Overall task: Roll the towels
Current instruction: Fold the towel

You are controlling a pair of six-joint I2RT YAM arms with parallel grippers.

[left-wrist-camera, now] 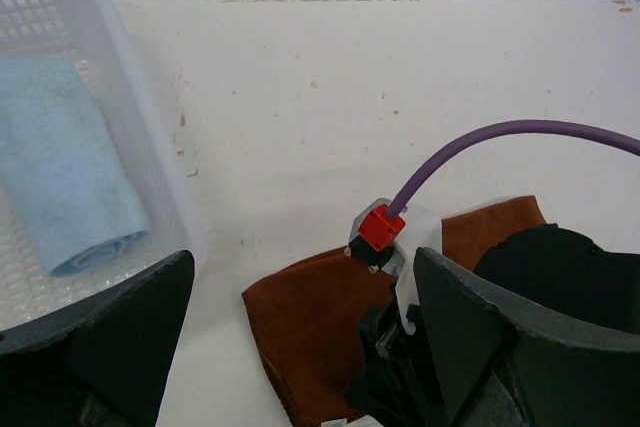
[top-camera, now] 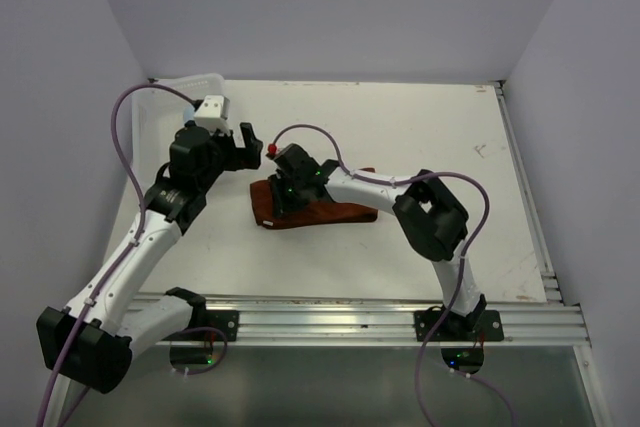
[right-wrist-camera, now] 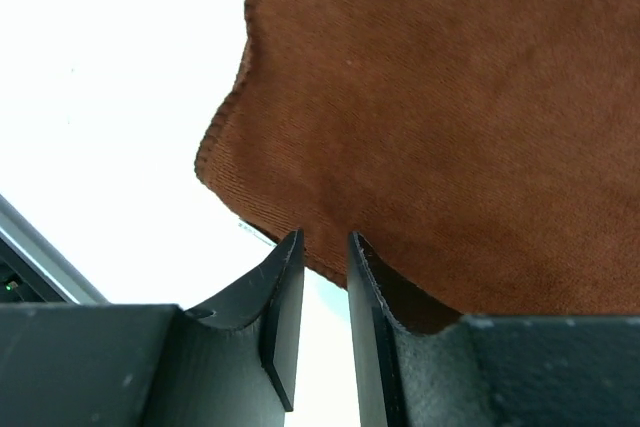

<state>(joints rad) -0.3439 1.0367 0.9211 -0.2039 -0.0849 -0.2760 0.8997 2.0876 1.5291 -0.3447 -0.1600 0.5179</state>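
Rust towel (left-wrist-camera: 310,327) on table (left-wrist-camera: 400,97) — blue towel (left-wrist-camera: 60,167) in basket (left-wrist-camera: 130,97)

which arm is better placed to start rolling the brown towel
Right. The right fingers sit low at the edge of the rust towel, slightly parted, nothing between them. The left fingers hang wide open between the basket and the towel, gripping nothing.

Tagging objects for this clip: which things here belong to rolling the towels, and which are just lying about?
Job:
rust towel, unrolled on the table
blue towel, rolled, in the basket

Lying about:
the basket itself
the table
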